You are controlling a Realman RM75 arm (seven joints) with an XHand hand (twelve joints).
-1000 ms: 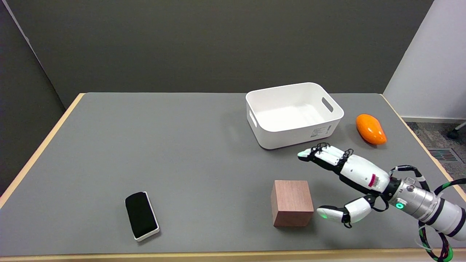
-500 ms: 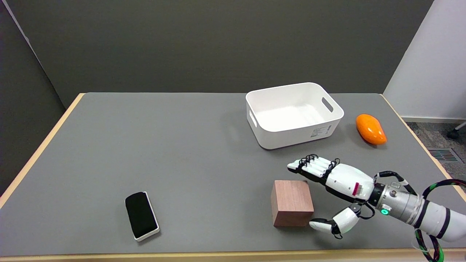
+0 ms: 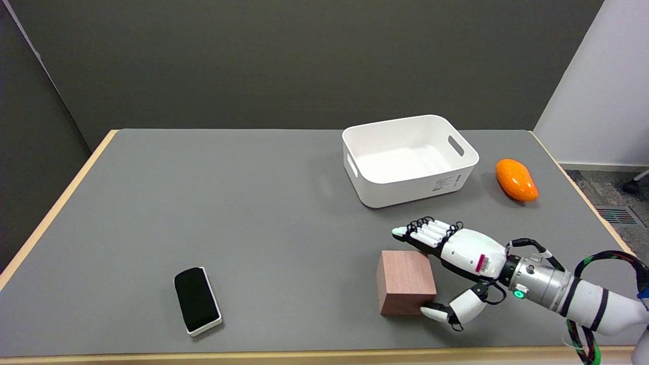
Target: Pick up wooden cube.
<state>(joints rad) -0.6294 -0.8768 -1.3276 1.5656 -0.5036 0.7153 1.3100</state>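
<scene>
- The wooden cube (image 3: 406,283) rests flat on the table, in the near right part of the surface, with its top and near faces visible.
- The right hand (image 3: 459,263) reaches in from the lower right and brackets the cube's right side. Its fingers (image 3: 425,234) extend together past the cube's far top edge; the thumb (image 3: 440,312) lies low at the cube's near right corner.
- Hand state: spread apart, with fingers and thumb on opposite sides of the cube. No closure on the cube is visible. The thumb tip appears to touch or nearly touch the corner; contact cannot be confirmed.
- Progress: the approach appears complete and the hand is positioned for a grasp. Closure and lift remain, judging by the cube's full contact with the table.
- Next requirement, as a judgement: the fingers must close against the far face while the thumb presses the near face, or the cube may rotate or slide.
- A white bin (image 3: 365,178) stands beyond the cube, apart from the hand. An orange object (image 3: 516,180) lies to the right of the bin.
- A black object with a white rim (image 3: 196,300) lies near the front edge, well apart to the left.
- The table (image 3: 228,213) has a grey top with a light wooden border. A dark wall stands behind it; a lighter wall and carpeted floor show at right.
</scene>
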